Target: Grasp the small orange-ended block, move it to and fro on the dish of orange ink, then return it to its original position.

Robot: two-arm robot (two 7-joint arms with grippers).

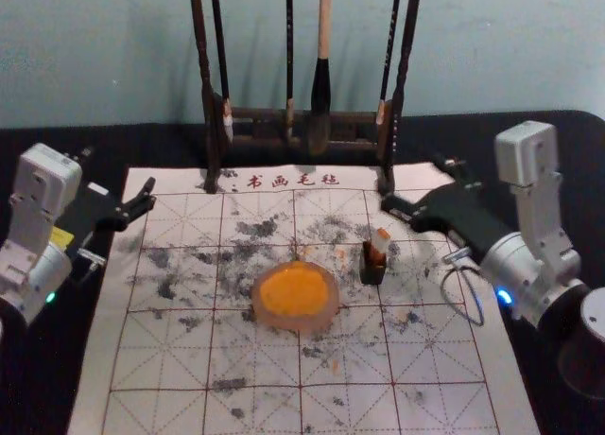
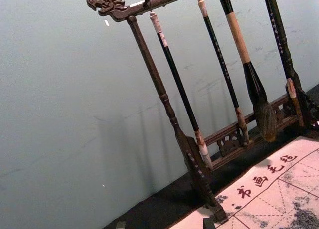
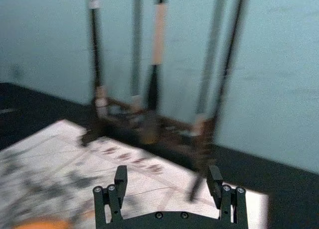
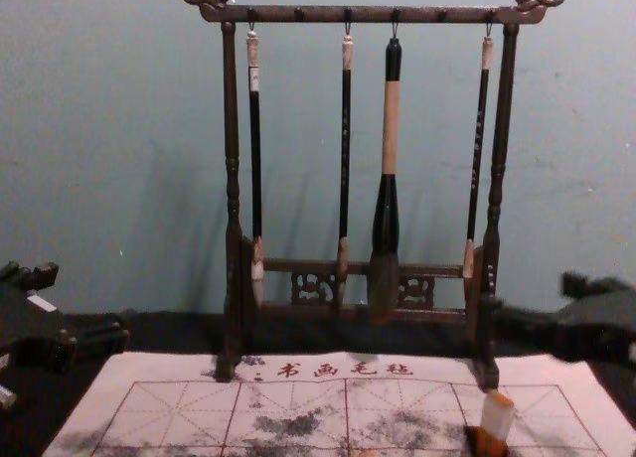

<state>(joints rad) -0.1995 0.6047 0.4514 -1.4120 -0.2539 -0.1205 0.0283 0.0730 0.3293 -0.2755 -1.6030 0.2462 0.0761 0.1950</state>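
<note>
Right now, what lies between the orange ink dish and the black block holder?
Only stained mat lies between the dish and the holder; head view shows this.

The small block (image 1: pixel 380 240) stands upright with a slight tilt in a small black holder (image 1: pixel 372 270), right of centre in the head view; its pale, whitish upper part rises out of the holder, with orange showing below, and it appears at the lower right of the chest view; the round dish (image 1: pixel 296 324), with a pale pinkish rim, lies flat just below the centre of the head view, orange ink (image 1: pixel 293 291) spread across its middle.
</note>
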